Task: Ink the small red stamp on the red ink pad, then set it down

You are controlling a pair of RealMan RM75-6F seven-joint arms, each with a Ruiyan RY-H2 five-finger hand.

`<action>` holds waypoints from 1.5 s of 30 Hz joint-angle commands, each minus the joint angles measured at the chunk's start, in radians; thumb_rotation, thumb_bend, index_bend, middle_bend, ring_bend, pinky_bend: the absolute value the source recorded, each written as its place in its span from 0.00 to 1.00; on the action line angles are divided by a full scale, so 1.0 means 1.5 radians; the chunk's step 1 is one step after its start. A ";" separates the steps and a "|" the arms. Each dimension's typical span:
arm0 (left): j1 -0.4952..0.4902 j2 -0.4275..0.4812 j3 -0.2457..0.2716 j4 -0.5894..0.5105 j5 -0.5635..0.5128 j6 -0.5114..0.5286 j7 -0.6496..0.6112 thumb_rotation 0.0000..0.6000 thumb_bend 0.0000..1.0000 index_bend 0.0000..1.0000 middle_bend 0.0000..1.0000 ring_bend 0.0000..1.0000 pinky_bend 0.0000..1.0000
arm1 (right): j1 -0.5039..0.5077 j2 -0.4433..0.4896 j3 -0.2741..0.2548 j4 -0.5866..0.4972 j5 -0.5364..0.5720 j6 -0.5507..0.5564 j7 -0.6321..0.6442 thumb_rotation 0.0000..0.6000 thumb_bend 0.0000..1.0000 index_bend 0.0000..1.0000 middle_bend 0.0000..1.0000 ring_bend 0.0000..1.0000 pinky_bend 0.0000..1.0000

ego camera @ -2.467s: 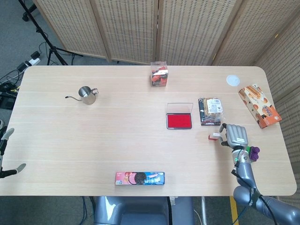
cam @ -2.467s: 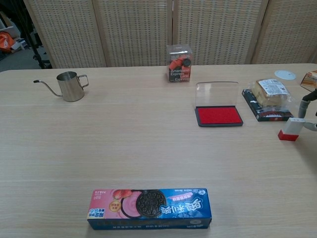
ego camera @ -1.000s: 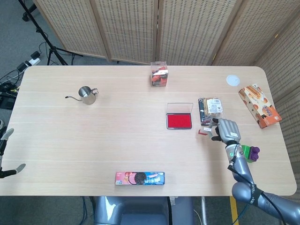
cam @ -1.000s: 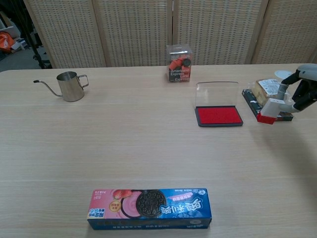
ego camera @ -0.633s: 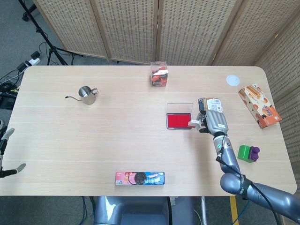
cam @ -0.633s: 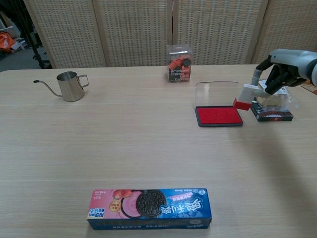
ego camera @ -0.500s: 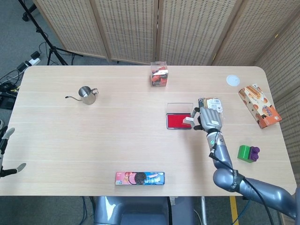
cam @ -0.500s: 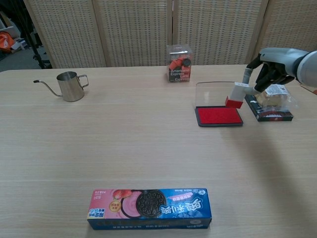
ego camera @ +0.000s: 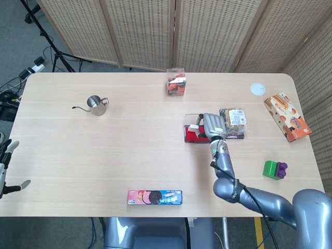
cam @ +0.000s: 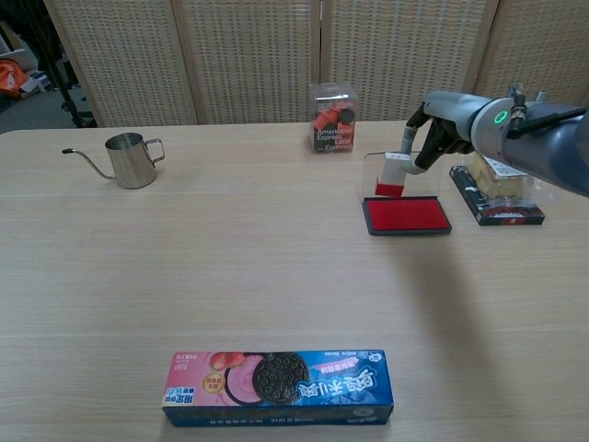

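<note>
Light, rigid small red stamp (cam: pixel 393 177), pinched high on its white body by the right hand (cam: pixel 440 129), hangs over the red ink pad (cam: pixel 406 215) toward the surface's far-right corner.

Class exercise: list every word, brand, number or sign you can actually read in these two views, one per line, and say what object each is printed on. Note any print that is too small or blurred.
"Americano Express": on the clear box at the far edge of the table.
Cookie box: Chinese characters and small print, too blurred to read.
Snack packet: label too small.
Orange box: print unreadable.
Small red stamp in the right robot hand: no readable text.
</note>
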 commanded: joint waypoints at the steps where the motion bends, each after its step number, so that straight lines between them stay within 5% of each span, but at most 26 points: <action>1: -0.002 0.001 -0.001 0.001 -0.005 -0.006 -0.002 1.00 0.00 0.00 0.00 0.00 0.00 | 0.008 -0.022 -0.002 0.027 -0.007 -0.005 0.007 1.00 0.47 0.55 0.96 1.00 1.00; 13: -0.006 0.002 -0.001 0.001 -0.012 -0.013 -0.003 1.00 0.00 0.00 0.00 0.00 0.00 | 0.010 -0.068 -0.019 0.114 -0.027 -0.028 0.022 1.00 0.49 0.55 0.96 1.00 1.00; 45: -0.010 0.000 0.001 0.001 -0.013 -0.017 0.000 1.00 0.00 0.00 0.00 0.00 0.00 | -0.014 -0.103 -0.034 0.185 -0.057 -0.064 0.034 1.00 0.49 0.55 0.96 1.00 1.00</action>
